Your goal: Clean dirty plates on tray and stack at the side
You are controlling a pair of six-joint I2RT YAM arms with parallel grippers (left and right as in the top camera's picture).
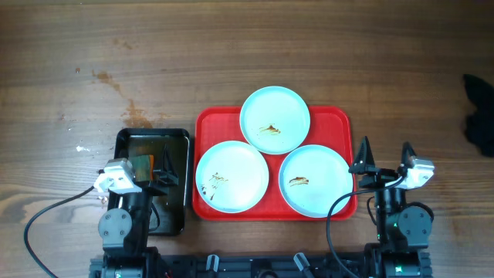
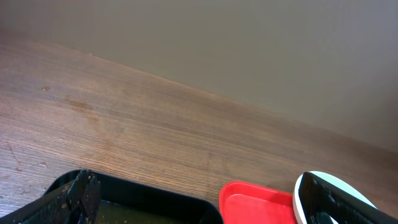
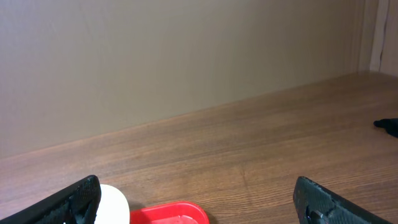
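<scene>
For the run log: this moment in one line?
plates: three, smeared, on tray | left gripper: open | right gripper: open, beside tray

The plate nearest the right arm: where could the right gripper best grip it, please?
Probably the plate by its right rim, from the right, where the right gripper sits open: it lies flat and shallow, and the other two plates crowd its left and far sides.
</scene>
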